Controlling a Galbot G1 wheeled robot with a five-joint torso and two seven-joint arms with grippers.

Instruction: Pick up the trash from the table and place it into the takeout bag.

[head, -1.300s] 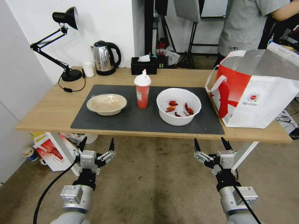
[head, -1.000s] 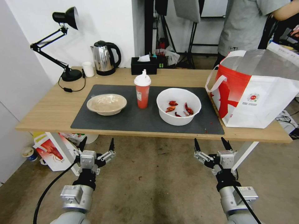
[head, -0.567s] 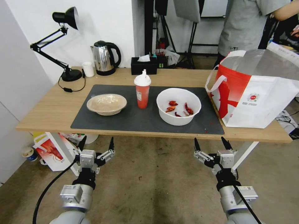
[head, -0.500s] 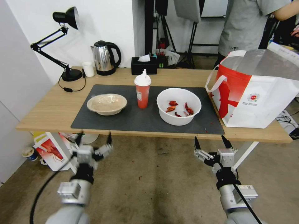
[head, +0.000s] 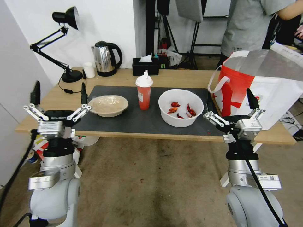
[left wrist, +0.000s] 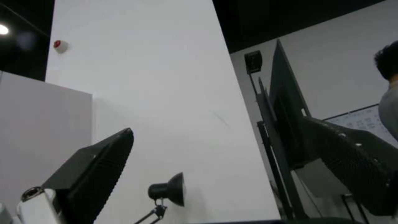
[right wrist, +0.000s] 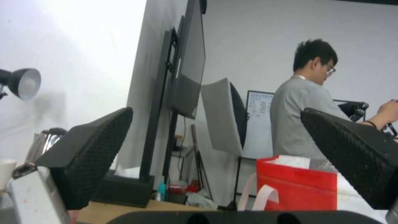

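Since 0.5 s ago I have raised both arms from a little above table height to well above it. My left pincer (head: 58, 94) is spread wide and empty, just left of the beige bowl (head: 108, 105). My right pincer (head: 230, 101), also spread and empty, stands between the white bowl (head: 181, 107) and the takeout bag (head: 268, 85). The red cup (head: 144, 93) stands between the 2 bowls. The bag's logo is unreadable.

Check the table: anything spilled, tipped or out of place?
Nothing tipped. A few red specks lie on the dark grey mat near its front right corner, beside the white bowl of crayfish shells. Red cup stands upright.
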